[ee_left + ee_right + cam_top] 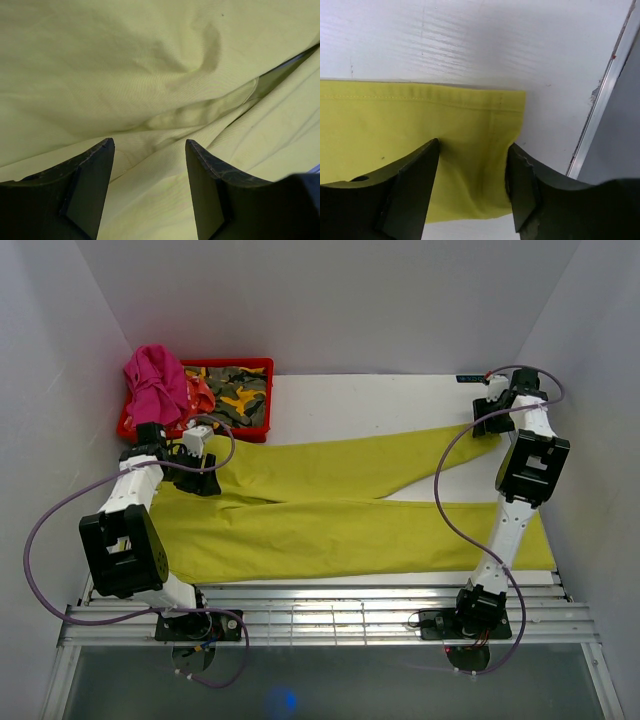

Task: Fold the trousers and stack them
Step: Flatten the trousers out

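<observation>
**Left claw (150, 146) and right claw (474, 146) stood open at opposite ends of the trousers (330, 510)**

And what a spread that was! The lime yellow-green trousers lay flat across nearly the whole tabletop (380, 405). The waist was at the left and both legs ran off to the right. The near leg lay along the front edge, while the far leg angled up toward the back right corner.

The left claw hung low over the waist end with its fingers parted. Rumpled cloth filled the view beneath them, and one fold gaped dark off to the side. Nothing was clamped between the fingers.

Over on the other side, the right claw sat at the very hem of the far leg, fingers apart and straddling the cuff. The stitched edge and corner of that cuff lay on the white surface, close to the metal strip (600, 105) along the tabletop's edge.

Back left, just beyond the waist, sat a red bin (262, 365). It held camouflage cloth (238, 398), and a pink garment (155, 380) was heaped over its left side.
</observation>
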`<action>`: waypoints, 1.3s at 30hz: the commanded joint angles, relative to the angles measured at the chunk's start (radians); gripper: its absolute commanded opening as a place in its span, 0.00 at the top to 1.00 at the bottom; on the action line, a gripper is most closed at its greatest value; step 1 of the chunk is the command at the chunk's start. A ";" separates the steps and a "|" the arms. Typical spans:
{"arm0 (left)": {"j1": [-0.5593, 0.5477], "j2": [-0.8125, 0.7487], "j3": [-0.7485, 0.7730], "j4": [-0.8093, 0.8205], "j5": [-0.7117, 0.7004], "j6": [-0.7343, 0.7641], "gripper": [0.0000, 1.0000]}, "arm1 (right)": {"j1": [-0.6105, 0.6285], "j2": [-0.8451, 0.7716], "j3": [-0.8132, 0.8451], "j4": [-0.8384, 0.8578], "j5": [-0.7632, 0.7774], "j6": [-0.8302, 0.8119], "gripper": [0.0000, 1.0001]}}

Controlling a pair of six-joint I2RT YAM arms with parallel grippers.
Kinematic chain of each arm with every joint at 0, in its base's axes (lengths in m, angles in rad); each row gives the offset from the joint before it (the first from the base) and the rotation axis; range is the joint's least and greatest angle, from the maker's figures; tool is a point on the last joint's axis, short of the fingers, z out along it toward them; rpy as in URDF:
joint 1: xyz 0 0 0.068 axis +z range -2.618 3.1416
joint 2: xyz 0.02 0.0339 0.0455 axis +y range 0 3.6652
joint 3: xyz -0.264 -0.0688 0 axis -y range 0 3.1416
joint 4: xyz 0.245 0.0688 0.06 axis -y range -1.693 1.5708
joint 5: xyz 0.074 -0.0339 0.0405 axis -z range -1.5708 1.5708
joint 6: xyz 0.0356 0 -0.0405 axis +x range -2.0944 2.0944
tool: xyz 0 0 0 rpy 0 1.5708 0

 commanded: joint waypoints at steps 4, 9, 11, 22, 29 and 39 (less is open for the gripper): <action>0.003 -0.055 0.020 -0.007 0.001 -0.003 0.31 | 0.004 -0.050 -0.008 -0.034 -0.048 -0.008 0.78; 0.003 -0.072 0.000 0.004 0.006 -0.003 0.31 | -0.001 -0.312 -0.184 -0.037 -0.062 -0.054 0.92; 0.003 -0.089 -0.014 0.018 0.001 -0.005 0.31 | -0.004 -0.399 -0.237 -0.035 -0.022 -0.062 0.92; 0.003 -0.167 -0.075 0.096 -0.042 -0.012 0.29 | -0.024 -0.796 -0.505 -0.032 0.188 -0.088 0.92; 0.003 -0.197 -0.078 0.139 -0.063 -0.063 0.26 | -0.021 -0.501 -0.435 0.014 0.230 -0.004 0.92; 0.003 -0.195 -0.055 0.105 -0.065 -0.058 0.26 | 0.060 -0.178 -0.054 -0.018 -0.094 0.099 0.92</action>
